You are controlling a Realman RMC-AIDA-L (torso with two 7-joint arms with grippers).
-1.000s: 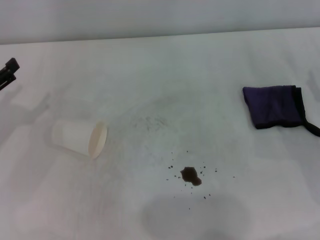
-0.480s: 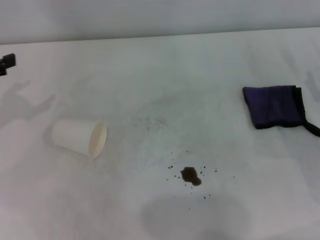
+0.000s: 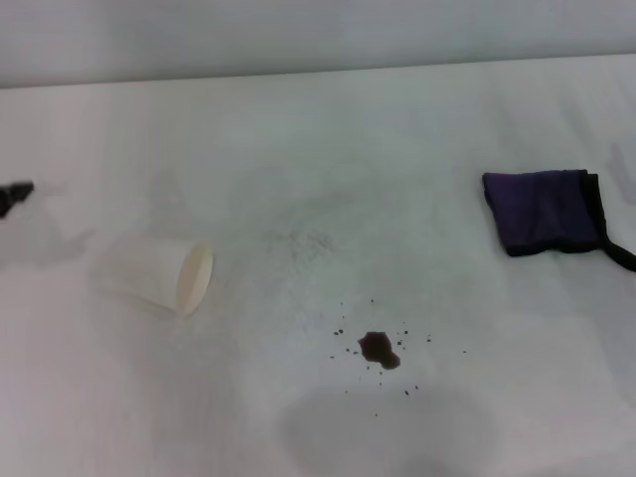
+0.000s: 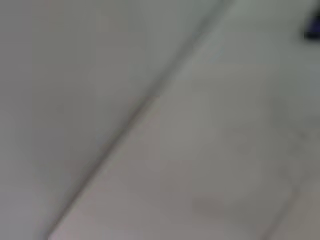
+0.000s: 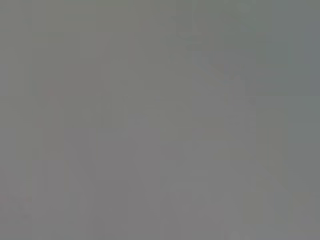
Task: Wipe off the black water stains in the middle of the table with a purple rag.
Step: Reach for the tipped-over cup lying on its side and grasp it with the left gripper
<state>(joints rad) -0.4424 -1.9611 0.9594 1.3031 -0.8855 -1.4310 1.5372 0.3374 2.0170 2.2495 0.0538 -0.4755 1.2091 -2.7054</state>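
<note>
The black water stains [image 3: 379, 349] form a small dark blot ringed by tiny specks, on the white table [image 3: 318, 149] a little right of centre and towards the near edge. At the right side lies the purple rag [image 3: 542, 211], folded flat, its thin black strap trailing to the right edge. Nothing touches either one. Only a dark tip of my left gripper [image 3: 13, 196] shows at the far left edge of the head view, well away from both the stain and the rag. My right gripper is out of view.
A white paper cup [image 3: 164, 273] lies on its side at the left, mouth facing right, close to the left gripper's tip. The table's far edge [image 3: 318, 70] meets a pale wall. Both wrist views show blurred pale surfaces, the left one also a dark corner of the rag.
The left gripper's tip has dropped lower along the left edge of the head view, and its shadow has shifted over the cup. Stain, rag and cup have not moved.
</note>
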